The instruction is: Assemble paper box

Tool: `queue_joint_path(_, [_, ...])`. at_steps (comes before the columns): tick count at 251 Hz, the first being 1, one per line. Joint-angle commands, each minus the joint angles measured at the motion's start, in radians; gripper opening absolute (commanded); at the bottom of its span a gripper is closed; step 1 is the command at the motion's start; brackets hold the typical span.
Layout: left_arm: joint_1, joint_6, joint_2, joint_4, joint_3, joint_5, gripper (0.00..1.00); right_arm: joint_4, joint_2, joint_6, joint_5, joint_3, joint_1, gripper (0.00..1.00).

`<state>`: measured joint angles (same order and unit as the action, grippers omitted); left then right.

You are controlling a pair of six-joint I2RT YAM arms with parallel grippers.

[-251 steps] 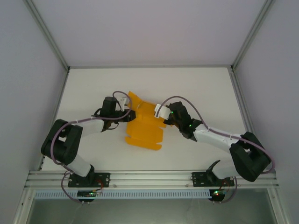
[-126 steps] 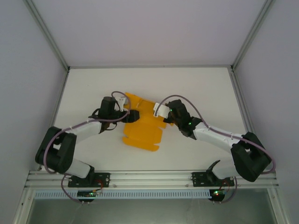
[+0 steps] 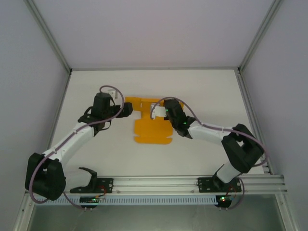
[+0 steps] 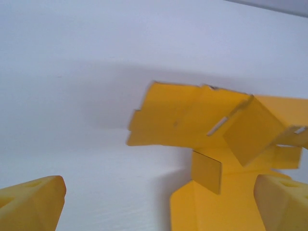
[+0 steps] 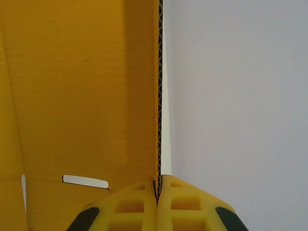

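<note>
Pinching an upright flap [image 5: 86,96] of the box [image 3: 153,130] with right jaws; holding left jaws wide apart just left of box, apparently clear.

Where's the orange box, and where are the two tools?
box [image 3: 153,131], top view, flat middle panel.
left tool [image 3: 129,109], top view, between its open fingertips.
right tool [image 5: 158,188], right wrist view, where its fingertips pinch the box.

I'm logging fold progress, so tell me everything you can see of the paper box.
The paper box is a die-cut sheet of orange-yellow corrugated card, not yet a box. Its base lies flat on the white table; far-end flaps stand partly raised, one panel slotted. The right gripper is shut on an upright panel's edge; the left gripper stands open beside it.
</note>
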<state>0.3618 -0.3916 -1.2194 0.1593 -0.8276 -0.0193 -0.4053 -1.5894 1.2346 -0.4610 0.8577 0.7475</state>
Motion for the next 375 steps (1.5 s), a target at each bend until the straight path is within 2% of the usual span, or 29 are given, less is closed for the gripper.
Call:
queue_joint_path(1, [-0.047,-0.038,-0.022,0.072,-0.045,0.098,1.00,-0.275,-0.073,0.195,-0.060,-0.025,0.016,0.00])
queue_joint_path(30, [-0.111,-0.056,-0.050,0.075,-0.089,0.087,1.00,-0.484,-0.144,0.282,-0.041,-0.064,0.016,0.00])
queue_joint_path(88, [-0.190,-0.052,-0.210,0.034,-0.181,0.094,1.00,-0.576,-0.199,0.300,0.005,-0.102,0.015,0.00])
queue_joint_path(133, [-0.200,-0.007,-0.382,0.012,-0.281,0.095,1.00,-0.710,-0.268,0.345,-0.010,-0.130,0.018,0.00])
queue_joint_path(162, [-0.199,0.023,-0.469,0.029,-0.342,-0.002,1.00,-0.729,-0.288,0.321,-0.018,-0.126,0.010,0.00])
queue_joint_path(211, [-0.190,0.069,-0.496,-0.013,-0.301,-0.163,1.00,-0.647,-0.224,0.244,-0.010,-0.132,0.006,0.00])
queue_joint_path(251, [-0.160,0.106,-0.442,-0.058,-0.218,-0.284,0.84,-0.576,-0.187,0.178,0.001,-0.138,0.000,0.00])
queue_joint_path(280, [-0.135,0.099,-0.389,-0.080,-0.160,-0.328,0.69,-0.554,-0.182,0.171,-0.014,-0.132,0.000,0.00])
queue_joint_path(309, [-0.109,0.082,-0.330,-0.103,-0.103,-0.351,0.59,-0.528,-0.181,0.158,-0.020,-0.126,0.000,0.00])
queue_joint_path(358, [-0.038,0.101,-0.286,-0.160,-0.043,-0.369,0.57,-0.513,-0.187,0.155,-0.021,-0.120,0.006,0.00])
queue_joint_path(375, [-0.014,0.120,-0.291,-0.193,-0.026,-0.339,0.57,-0.509,-0.187,0.152,-0.021,-0.119,0.007,0.00])
